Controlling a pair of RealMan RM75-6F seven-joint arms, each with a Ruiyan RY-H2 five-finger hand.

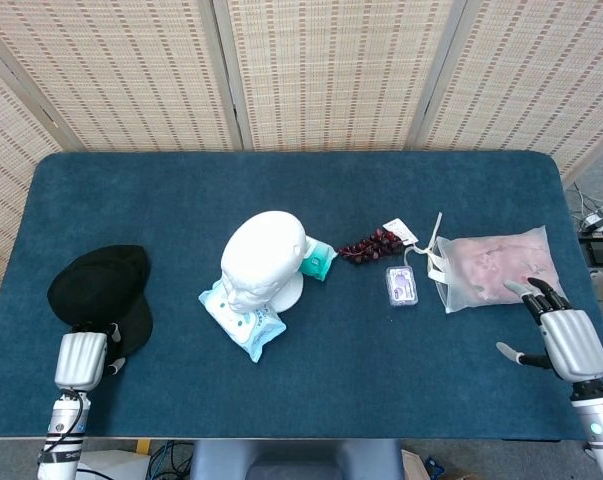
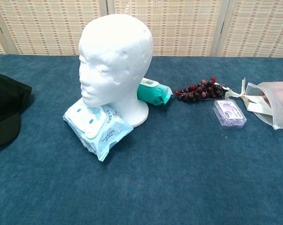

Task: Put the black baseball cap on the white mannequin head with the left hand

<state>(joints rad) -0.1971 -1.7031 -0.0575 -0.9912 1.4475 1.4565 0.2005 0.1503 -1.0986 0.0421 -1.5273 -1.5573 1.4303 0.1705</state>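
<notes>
The black baseball cap (image 1: 99, 288) lies on the blue table at the front left, and its right edge shows at the left border of the chest view (image 2: 3, 110). My left hand (image 1: 80, 358) sits at the cap's brim on the near side, fingers curled onto it, holding the brim. The white mannequin head (image 1: 264, 255) stands upright mid-table, its face turned to the front left (image 2: 117, 56), its top bare. My right hand (image 1: 566, 338) rests at the front right with fingers apart, holding nothing.
A light blue wipes pack (image 1: 243, 322) lies against the head's base, with a teal pack (image 1: 319, 259) behind it. To the right are dark grapes (image 1: 371, 244), a small purple box (image 1: 402, 285) and a translucent bag (image 1: 496, 268). Blue cloth covers the table (image 1: 331, 190).
</notes>
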